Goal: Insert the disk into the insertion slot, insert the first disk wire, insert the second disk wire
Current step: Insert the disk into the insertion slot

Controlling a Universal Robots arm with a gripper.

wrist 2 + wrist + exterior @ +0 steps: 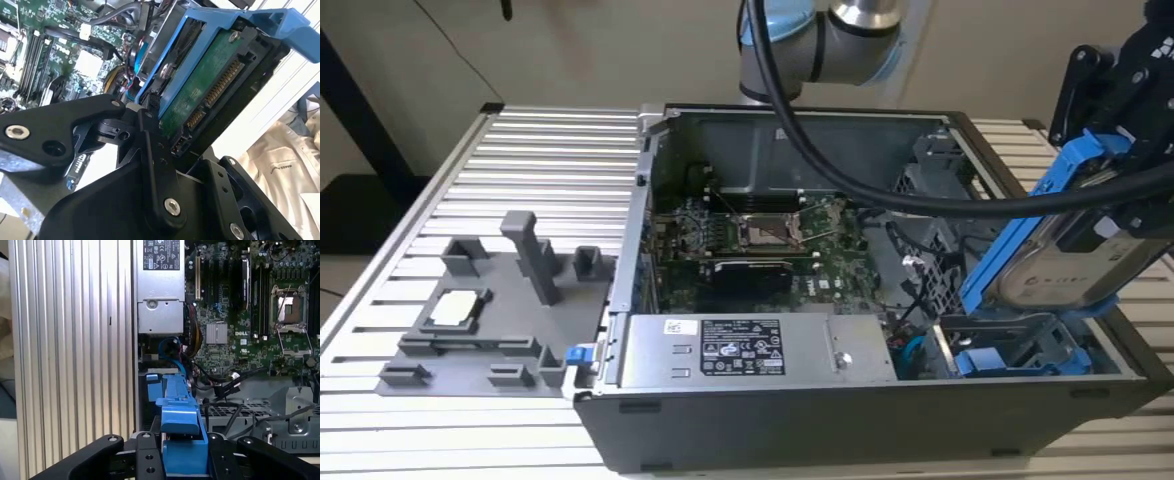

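- Clenched hand [183,456] gripped the disk [181,412] by its blue frame.
- Disk hung tilted just above the slot [1007,335] inside the computer case [720,420].
- Squaring it to that opening first would likely prevent jamming.

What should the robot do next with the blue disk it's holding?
Probably ease the disk down toward the insertion slot: the end effector grips it tilted in the air above the open computer case, not yet inserted.
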